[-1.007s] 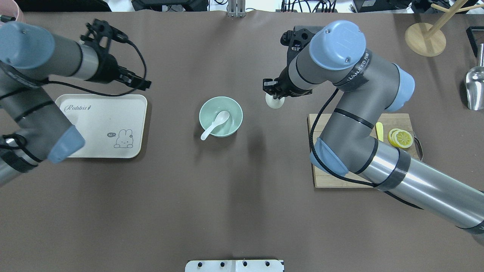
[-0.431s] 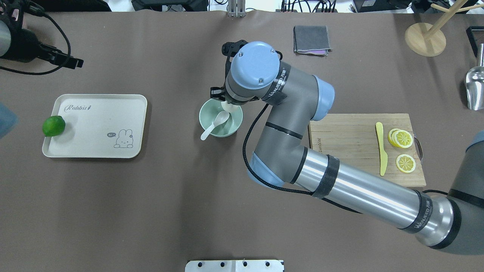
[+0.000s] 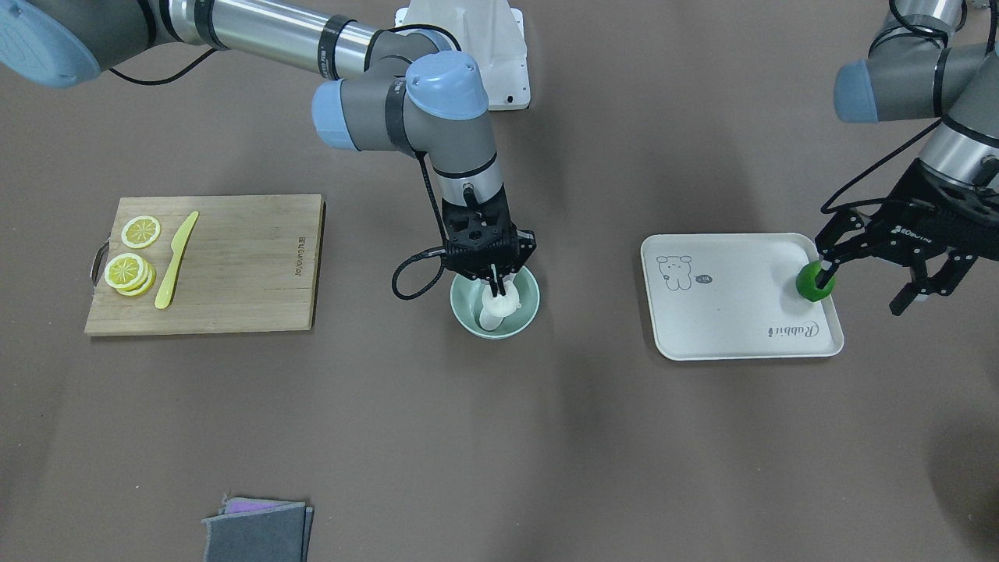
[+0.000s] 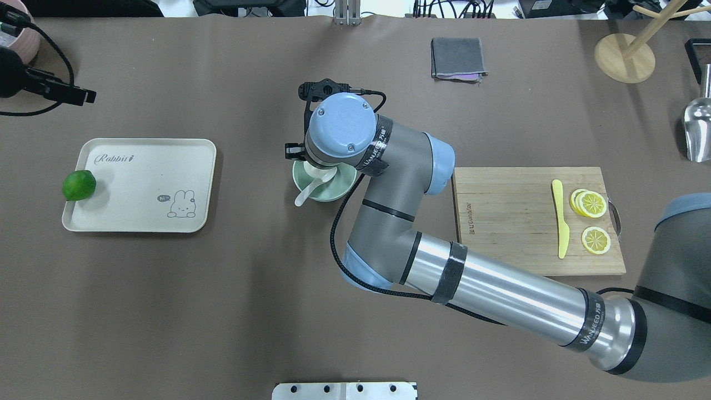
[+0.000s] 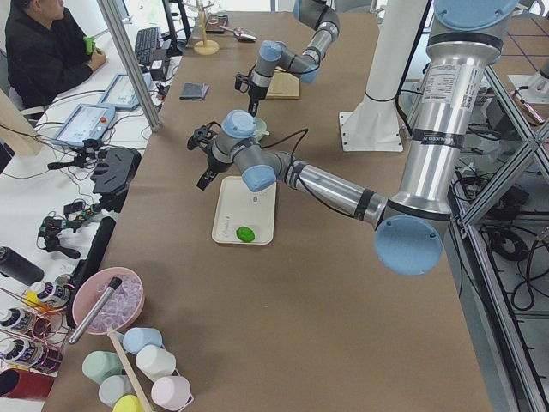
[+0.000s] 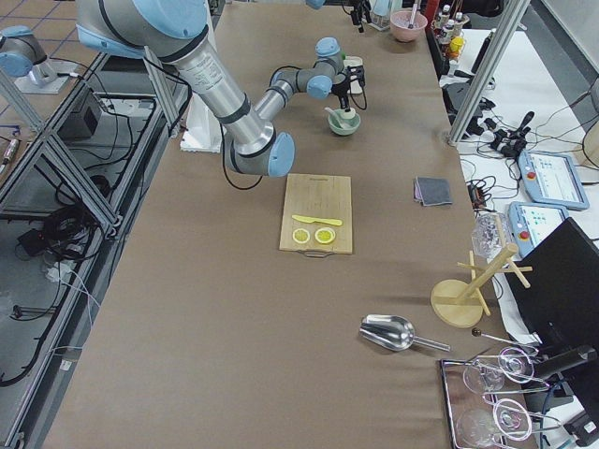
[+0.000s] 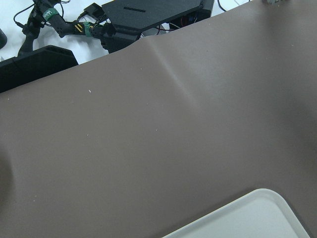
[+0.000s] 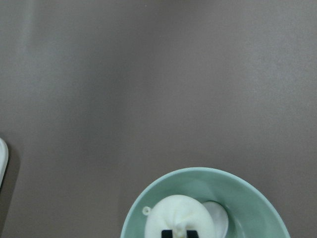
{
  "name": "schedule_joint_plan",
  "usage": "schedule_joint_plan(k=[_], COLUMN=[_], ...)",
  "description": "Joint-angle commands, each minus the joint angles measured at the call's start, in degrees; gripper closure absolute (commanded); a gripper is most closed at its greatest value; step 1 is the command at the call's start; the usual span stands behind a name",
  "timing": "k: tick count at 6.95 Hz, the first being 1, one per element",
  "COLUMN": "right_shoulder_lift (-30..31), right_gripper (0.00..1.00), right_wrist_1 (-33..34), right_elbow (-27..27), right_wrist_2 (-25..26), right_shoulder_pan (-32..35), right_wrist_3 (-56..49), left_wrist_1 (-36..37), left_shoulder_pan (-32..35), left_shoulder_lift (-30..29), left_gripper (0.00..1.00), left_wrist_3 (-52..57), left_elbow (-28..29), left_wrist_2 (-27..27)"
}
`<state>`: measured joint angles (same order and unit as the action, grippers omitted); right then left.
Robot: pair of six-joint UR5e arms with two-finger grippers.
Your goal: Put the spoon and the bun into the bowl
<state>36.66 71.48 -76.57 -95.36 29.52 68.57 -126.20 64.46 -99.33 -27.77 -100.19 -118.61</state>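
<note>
A small round white bun [image 8: 178,217] with a swirled top sits inside a pale green bowl [image 8: 257,210] near the middle of a brown tabletop [image 4: 222,311]. Just beside the bun, in the same bowl, lies the scoop of a white spoon [image 4: 304,195]; its handle leans over the bowl's rim on the side toward the robot's left. The right claw [image 3: 494,285] points down at a slant into the bowl, its fingers drawn narrow and pinching the top of the bun. The right arm reaches across the tabletop from the robot's right, and its wrist covers part of the bowl in the overhead view. To the robot's right of the bowl lies a wooden cutting board [image 4: 511,222] carrying a yellow knife [image 4: 561,225] and lemon slices [image 4: 590,204]. A folded grey cloth [image 4: 457,57] lies near the far edge of the tabletop. Well apart on the robot's left is a cream tray [image 4: 150,183] printed with a rabbit, and a green lime [image 4: 78,185] sits at its outer end. The left claw [image 3: 862,285] hangs above the tabletop near that tray, its fingers spread wide and holding nothing.
</note>
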Motion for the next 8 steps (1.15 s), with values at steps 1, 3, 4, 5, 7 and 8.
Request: schedule_joint_plan(k=[1, 3, 4, 5, 7, 8], right_shoulder_lift=[-0.45, 8.27, 16.17, 21.64, 26.68, 28.27], right_gripper=[0.0, 0.0, 0.0, 0.0, 0.0, 0.0], right_wrist_1=[0.06, 5.74, 5.69, 5.17, 3.93, 4.98], right_elbow=[-0.5, -12.64, -19.08, -20.18, -19.58, -18.8], right_wrist_2=[-0.7, -12.33, -12.48, -11.7, -12.65, -14.05], right_shoulder_pan=[0.36, 8.67, 11.06, 13.61, 21.25, 24.07], right_wrist_3=[-3.33, -11.92, -21.45, -28.07, -35.57, -36.22], left_wrist_1=[-0.01, 0.08, -0.01, 0.77, 1.48, 1.83], left_shoulder_pan=[0.05, 1.19, 1.46, 1.63, 3.47, 6.61], left_shoulder_lift=[0.37, 1.42, 2.81, 4.39, 8.53, 9.85], left_gripper=[0.02, 0.02, 0.02, 0.02, 0.02, 0.02], left_wrist_3=[0.09, 0.18, 0.26, 0.09, 0.44, 1.22], left_elbow=[0.08, -0.01, -0.01, 0.25, 1.48, 1.48], left_wrist_2=[0.4, 0.4, 0.49, 0.4, 0.31, -2.3])
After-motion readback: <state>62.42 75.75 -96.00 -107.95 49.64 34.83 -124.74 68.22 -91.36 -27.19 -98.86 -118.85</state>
